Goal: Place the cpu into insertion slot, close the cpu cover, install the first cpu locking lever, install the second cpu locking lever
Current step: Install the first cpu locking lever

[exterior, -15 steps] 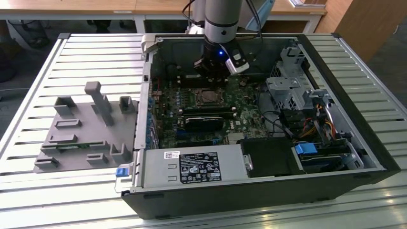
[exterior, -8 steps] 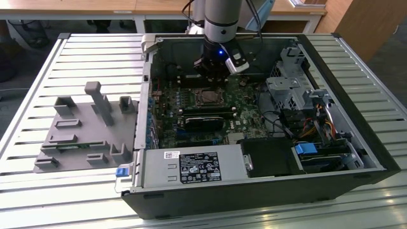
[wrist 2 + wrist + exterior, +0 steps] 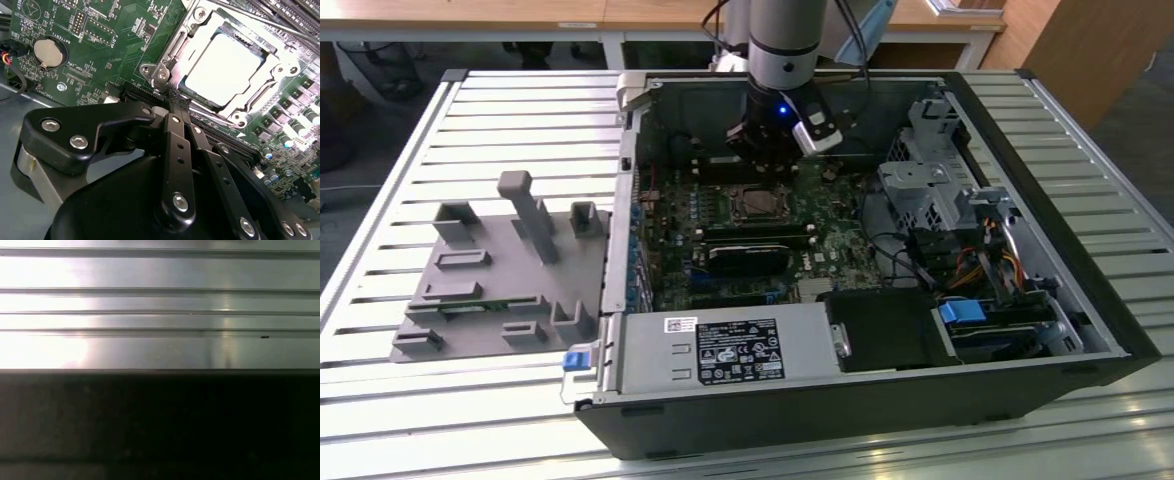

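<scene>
The tool [image 3: 172, 97] sits inside the open PC case [image 3: 1067, 300], fingers pressed together with nothing visibly pinched between them, tips right at one edge of the insertion slot [image 3: 235, 62] in the second wrist view. The cpu [image 3: 222, 67] is already seated in the slot, pale face up, and the cpu cover [image 3: 270, 65] appears to lie down around it, window framing the chip (whether it is fully flat cannot be told from this angle). A thin lever rod [image 3: 260, 20] runs along the far side of the socket; whether it is hooked under its tab cannot be told. Judged risks: tips are very close to the socket frame and the green motherboard [image 3: 100, 50], so a slightly low or skewed push could scrape the board or nearby small components instead of catching a lever. If the cover is not fully down, forcing a lever could load the chip unevenly and bend socket pins. A closed tool pushing a springy wire lever can slip off sideways, letting the lever snap back. In the exterior view the arm [image 3: 787, 50] stands near the case's back wall, so clearance for a sweeping move looks limited.
</scene>
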`<state>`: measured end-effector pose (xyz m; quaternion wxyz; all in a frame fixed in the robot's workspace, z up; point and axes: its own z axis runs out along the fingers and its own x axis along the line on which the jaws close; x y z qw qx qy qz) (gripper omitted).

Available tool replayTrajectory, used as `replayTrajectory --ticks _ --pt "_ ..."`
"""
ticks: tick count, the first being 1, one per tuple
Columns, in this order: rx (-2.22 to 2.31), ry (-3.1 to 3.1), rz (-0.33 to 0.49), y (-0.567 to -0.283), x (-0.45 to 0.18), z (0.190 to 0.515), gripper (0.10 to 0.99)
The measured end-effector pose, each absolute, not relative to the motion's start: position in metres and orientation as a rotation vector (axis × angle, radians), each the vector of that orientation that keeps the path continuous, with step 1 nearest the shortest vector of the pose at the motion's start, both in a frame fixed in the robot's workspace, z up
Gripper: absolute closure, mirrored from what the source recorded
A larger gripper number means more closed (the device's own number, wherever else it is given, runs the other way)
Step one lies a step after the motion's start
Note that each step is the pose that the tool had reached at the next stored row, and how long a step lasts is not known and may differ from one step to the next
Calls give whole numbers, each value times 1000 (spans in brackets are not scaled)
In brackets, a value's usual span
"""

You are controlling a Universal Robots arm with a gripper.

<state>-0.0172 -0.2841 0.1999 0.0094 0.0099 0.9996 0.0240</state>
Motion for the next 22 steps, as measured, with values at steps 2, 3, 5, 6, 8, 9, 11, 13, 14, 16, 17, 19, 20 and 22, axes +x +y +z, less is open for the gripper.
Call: replayTrajectory --ticks 2,3,5,6,8,9,11,13,14,16,17,19,20,22 --pt "31 3122 67 -284 -17 199 980" --pt "31 3122 64 -284 -17 199 980" --pt "31 3122 57 -284 -17 199 980" --pt "31 3122 54 -284 -17 198 980" --pt "31 3122 51 -284 -17 198 980" --pt "31 3122 51 -284 -17 197 980" --pt "31 3122 50 -284 -17 197 980" --pt "31 3122 50 -283 -17 196 980" --pt "31 3122 50 -283 -17 196 980" --pt "31 3122 51 -282 -17 196 980" --pt "31 3122 51 -282 -17 196 980" --pt "31 3121 53 -282 -17 197 980" --pt "31 3121 55 -282 -17 198 980" --pt "31 3122 52 -282 -17 203 980"
